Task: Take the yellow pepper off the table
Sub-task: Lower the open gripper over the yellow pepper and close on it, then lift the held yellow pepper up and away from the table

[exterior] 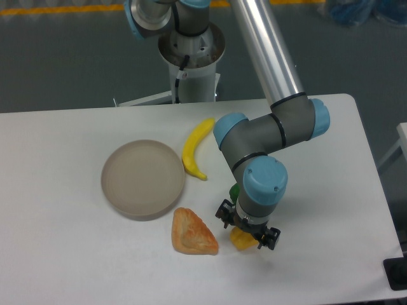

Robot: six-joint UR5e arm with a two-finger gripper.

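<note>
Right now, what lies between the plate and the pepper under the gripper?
In the camera view, the pastry lies between the plate and the yellow pepper.

A robotics lab: an industrial arm (267, 76) on a pedestal (191, 70) stands at a white table (63, 254), above grey flooring with yellow line marking (63, 9).

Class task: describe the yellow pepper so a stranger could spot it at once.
Follow the arm down to its end effector near the table's front edge. The yellow pepper is the small golden lump right beneath it, mostly hidden. Unlike the long banana or flat triangular pastry, it is rounded.
</note>
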